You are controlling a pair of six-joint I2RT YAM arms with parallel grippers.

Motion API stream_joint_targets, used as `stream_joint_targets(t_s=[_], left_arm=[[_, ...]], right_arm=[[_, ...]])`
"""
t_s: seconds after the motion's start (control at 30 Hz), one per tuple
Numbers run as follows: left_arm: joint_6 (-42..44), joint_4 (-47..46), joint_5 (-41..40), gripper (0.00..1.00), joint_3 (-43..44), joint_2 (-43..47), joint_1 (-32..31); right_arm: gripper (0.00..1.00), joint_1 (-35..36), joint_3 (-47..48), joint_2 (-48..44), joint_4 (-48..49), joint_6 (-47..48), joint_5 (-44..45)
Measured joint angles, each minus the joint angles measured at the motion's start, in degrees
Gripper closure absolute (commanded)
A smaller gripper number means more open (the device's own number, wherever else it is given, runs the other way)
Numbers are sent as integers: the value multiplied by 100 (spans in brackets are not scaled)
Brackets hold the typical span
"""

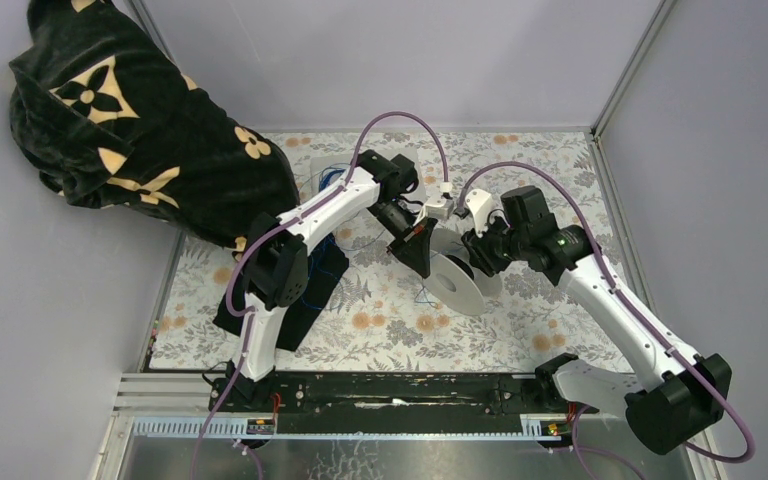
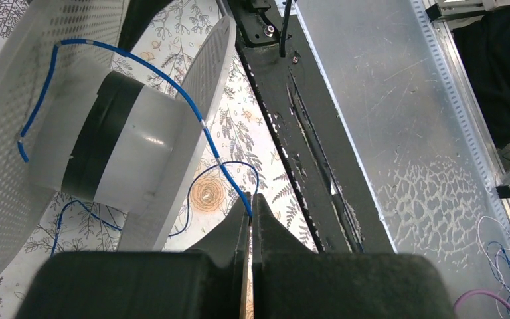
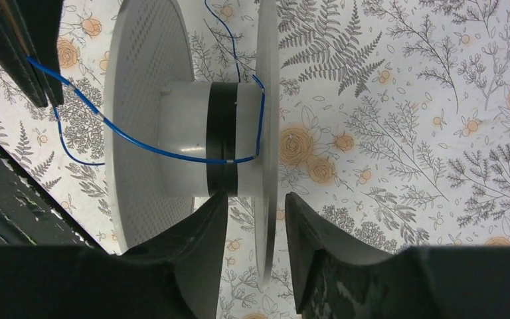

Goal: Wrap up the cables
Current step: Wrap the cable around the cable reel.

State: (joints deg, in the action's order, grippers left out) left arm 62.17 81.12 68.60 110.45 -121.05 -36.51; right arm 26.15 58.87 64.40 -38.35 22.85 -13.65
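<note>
Pinching cable [image 2: 212,146]: left pincer [image 2: 252,205], pressed together on it. Cable loops round spool [image 2: 139,153] hub. Right pincer [image 3: 257,203] spread astride spool flange.

- left arm [image 1: 330,205], right arm [image 1: 610,295]: white links, black joints
- purple hoses [image 1: 400,117] loop along both
- fingers [image 3: 199,266]: matte black, wedge-shaped
- black wrist blocks

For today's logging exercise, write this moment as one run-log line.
left gripper: shut on blue cable | right gripper: open, astride spool flange | blue cable: draped loosely across hub
</note>
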Motion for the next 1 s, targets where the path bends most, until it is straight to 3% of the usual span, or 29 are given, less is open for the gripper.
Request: stream_joint_targets(t_s=[0.7, 0.87, 1.0], left_arm=[[-2, 61, 345, 100, -20, -57, 17], [-2, 66, 385, 100, -79, -72, 20], [-2, 68, 437, 100, -144, -83, 28]], right_arm=[[46, 0, -839, -249, 1703, 111, -601], [53, 0, -850, -249, 1910, 111, -636], [68, 0, -892, -251, 1991, 118, -691]])
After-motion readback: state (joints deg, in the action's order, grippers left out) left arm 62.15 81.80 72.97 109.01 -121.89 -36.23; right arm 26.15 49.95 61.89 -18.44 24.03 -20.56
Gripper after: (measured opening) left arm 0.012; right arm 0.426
